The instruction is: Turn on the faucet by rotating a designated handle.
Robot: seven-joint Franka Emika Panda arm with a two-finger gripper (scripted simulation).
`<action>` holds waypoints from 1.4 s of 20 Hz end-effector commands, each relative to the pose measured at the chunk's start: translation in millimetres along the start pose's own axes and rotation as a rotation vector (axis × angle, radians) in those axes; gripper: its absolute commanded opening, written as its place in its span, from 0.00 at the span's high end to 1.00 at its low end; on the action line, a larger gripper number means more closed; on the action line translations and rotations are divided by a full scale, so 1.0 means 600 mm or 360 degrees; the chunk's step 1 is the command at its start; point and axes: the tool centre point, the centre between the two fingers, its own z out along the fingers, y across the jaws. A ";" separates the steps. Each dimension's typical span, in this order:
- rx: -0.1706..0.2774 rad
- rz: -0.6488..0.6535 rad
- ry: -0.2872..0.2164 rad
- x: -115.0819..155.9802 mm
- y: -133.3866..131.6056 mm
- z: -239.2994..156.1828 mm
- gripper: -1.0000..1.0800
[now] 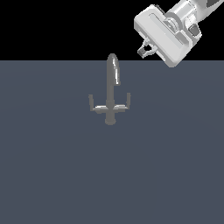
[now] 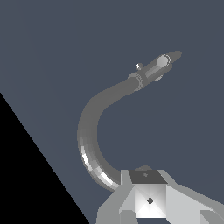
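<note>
The faucet [image 1: 112, 87] is a small grey tap that stands upright on the grey floor, with a tall arched spout and two L-shaped side arms. The handle [image 1: 128, 100] is the arm on the exterior view's right, thin with an upturned tip. My gripper [image 1: 145, 49] hangs in the air above and to the right of the spout, apart from the faucet, with its fingers together and nothing between them. In the wrist view the spout [image 2: 89, 131] curves away from the gripper [image 2: 149, 199] toward the faucet's base. The side arms barely show there.
The mirror-image arm [image 1: 91, 103] sticks out on the exterior view's left of the faucet. A flat blue-grey floor [image 1: 52, 175] stretches all around, ending in black at the back.
</note>
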 end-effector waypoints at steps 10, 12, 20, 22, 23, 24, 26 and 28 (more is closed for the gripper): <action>0.0313 0.0132 -0.0177 0.115 0.036 0.056 1.00; 0.0368 0.0156 -0.0208 0.134 0.042 0.068 1.00; 0.0579 0.0250 -0.0328 0.206 0.062 0.119 1.00; 0.0627 0.0273 -0.0356 0.222 0.067 0.133 1.00; 0.0649 0.0283 -0.0368 0.229 0.068 0.139 1.00; 0.0670 0.0293 -0.0380 0.236 0.070 0.145 1.00; 0.0706 0.0310 -0.0401 0.248 0.073 0.155 1.00; 0.0737 0.0325 -0.0418 0.258 0.075 0.165 1.00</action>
